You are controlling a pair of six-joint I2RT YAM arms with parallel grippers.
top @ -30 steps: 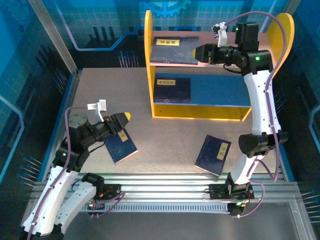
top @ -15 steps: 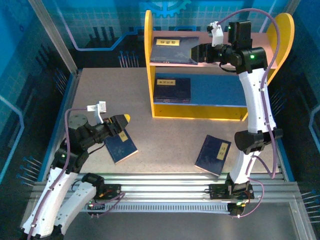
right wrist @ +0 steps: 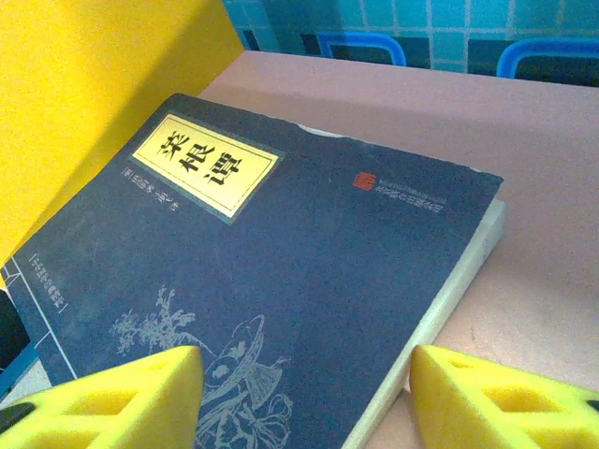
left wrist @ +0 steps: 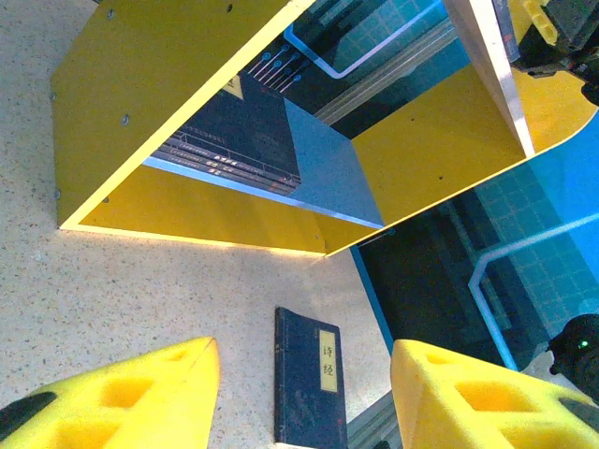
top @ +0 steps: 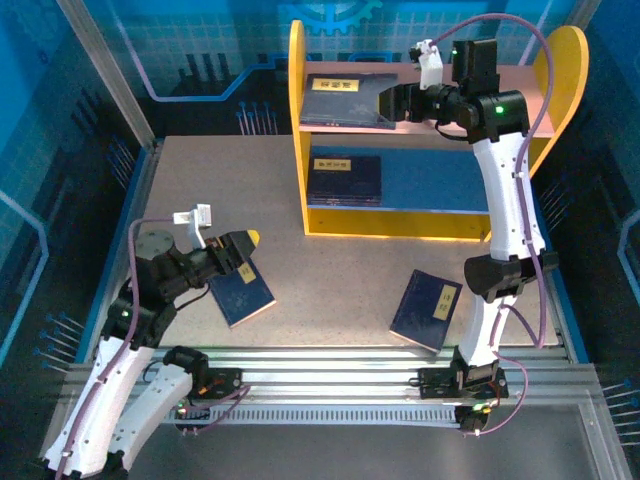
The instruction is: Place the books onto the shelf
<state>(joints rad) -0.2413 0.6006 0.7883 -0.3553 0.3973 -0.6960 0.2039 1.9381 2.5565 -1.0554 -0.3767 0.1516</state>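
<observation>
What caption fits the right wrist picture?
Open right gripper facing a navy book that lies on the shelf's pink top board.

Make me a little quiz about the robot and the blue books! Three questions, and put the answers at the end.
1. True or false: a book lies on the top board of the shelf.
2. How many books lie on the table?
3. Which fingers are up beside the book on the top board? A) left B) right

Key
1. True.
2. Two: one by the left fingers, another further right.
3. B, the right fingers, standing open.
</observation>
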